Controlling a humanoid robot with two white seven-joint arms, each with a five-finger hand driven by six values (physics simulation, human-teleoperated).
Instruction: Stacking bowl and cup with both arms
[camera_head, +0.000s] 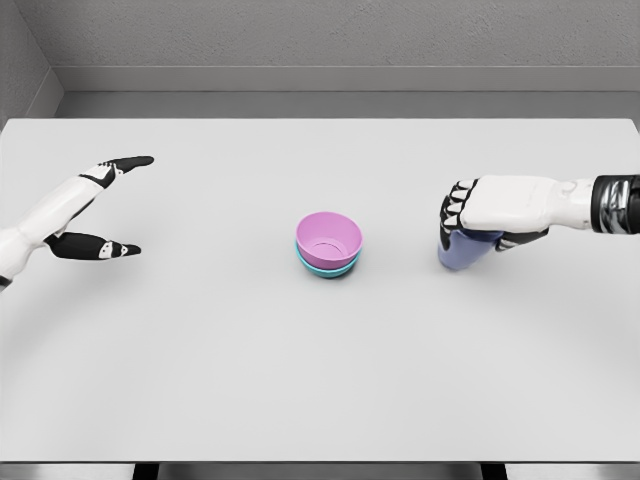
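A pink bowl (328, 239) sits nested in a teal bowl (325, 268) at the middle of the white table (320, 380). To its right stands a blue-violet cup (461, 252), with my right hand (478, 218) curled over its top and shut on it; the hand hides the cup's upper part. My left hand (105, 205) is far to the left of the bowls, open, its fingers spread and holding nothing.
Grey walls close off the back and left of the table. Between the bowls and each hand lies bare tabletop, and the whole front half of the table is bare too.
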